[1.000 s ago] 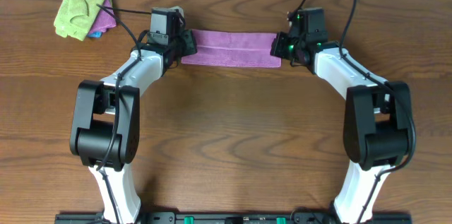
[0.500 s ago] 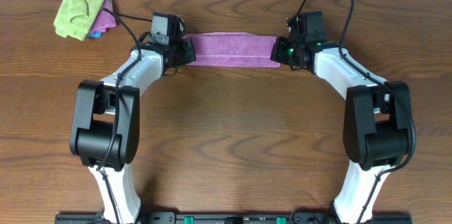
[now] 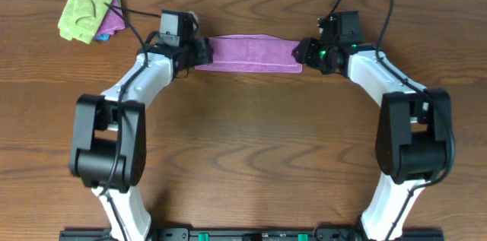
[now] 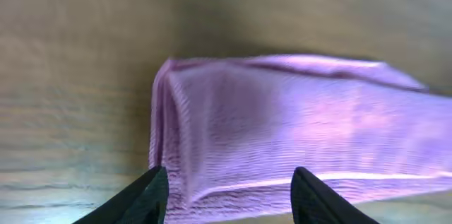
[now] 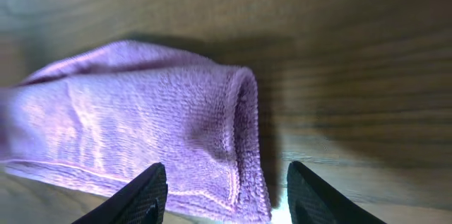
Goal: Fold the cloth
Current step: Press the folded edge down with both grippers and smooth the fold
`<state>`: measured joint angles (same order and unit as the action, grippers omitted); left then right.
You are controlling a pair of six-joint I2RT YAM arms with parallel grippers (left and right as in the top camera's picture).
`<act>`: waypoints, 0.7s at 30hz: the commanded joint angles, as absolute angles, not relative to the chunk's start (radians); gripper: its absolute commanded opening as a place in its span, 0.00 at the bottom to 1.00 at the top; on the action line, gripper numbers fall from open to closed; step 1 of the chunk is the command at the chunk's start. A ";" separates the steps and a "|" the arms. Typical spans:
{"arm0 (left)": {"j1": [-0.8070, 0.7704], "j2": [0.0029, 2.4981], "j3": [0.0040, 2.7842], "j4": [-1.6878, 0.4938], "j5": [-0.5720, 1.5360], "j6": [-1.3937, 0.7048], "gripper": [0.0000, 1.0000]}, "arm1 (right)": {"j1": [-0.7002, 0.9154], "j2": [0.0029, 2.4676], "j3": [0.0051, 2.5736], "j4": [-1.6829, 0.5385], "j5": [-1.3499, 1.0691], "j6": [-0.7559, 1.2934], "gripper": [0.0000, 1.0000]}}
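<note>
The cloth (image 3: 247,52) lies folded into a strip by the table (image 3: 243,142)'s far edge. My left gripper (image 4: 229,181) and right gripper (image 5: 224,178) gape, empty. A crosswise fold is probably left.

Here's the purple, soft, towel-like cloth (image 3: 247,52), lying flat on the brown wooden table (image 3: 243,142), out toward the far edge and roughly centred across it. It's folded into a long, narrow band running left to right. Looking at its left end, I can see layers stacked with their edges nearly lined up, and a stitched hem along the near long side. Over at its right end, the thick hemmed edge curls slightly upward. The pile looks finely ribbed, with a few soft wrinkles.
</note>
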<state>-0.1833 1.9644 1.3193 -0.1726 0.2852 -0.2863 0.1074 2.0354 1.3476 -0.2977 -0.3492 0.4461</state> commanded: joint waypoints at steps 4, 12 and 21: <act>-0.178 1.888 1.348 -0.168 0.282 -0.235 0.52 | 0.099 1.919 1.375 -0.289 -0.374 0.421 0.50; -0.195 1.942 1.348 -0.096 0.281 -0.235 0.05 | 0.107 1.917 1.375 -0.311 -0.373 0.421 0.01; -0.226 2.025 1.348 -0.088 0.281 -0.231 0.06 | 0.096 1.917 1.374 -0.421 -0.378 0.372 0.54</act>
